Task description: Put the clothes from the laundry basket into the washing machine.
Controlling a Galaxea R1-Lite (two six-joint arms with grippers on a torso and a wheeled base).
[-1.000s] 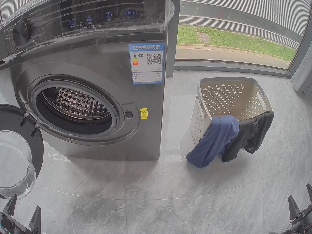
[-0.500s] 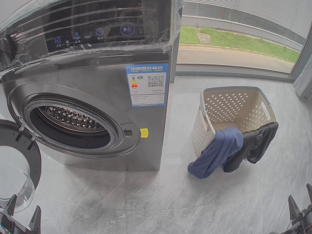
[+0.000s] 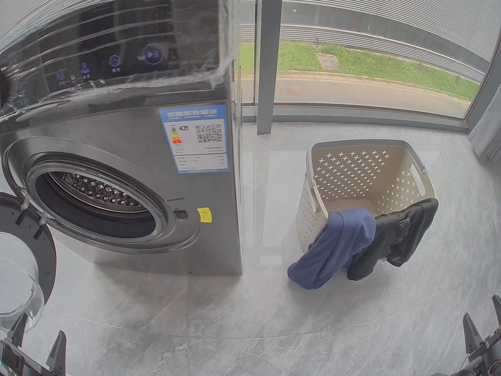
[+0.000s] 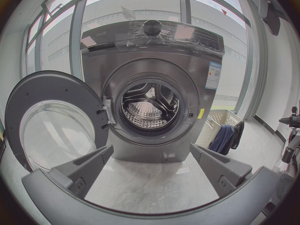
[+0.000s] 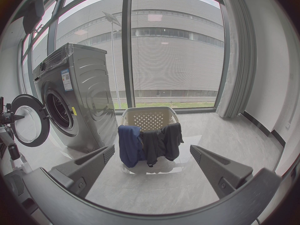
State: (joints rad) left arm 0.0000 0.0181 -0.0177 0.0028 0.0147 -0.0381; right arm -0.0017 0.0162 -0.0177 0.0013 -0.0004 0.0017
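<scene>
A beige laundry basket stands on the floor right of the washing machine. A blue garment and a black garment hang over its near rim. The machine's round door is swung open to the left, baring the drum. My left gripper is open at the lower left, facing the drum. My right gripper is open at the lower right, well short of the basket, with the blue garment and black garment ahead of it.
Grey tiled floor lies free between me and the machine and basket. A large window runs behind them, with a grey curtain at the right edge and a window post beside the machine.
The whole head view has shifted: the machine now sits lower and farther left and the basket lower, so the camera moved. Both grippers keep the same place in the picture, open.
</scene>
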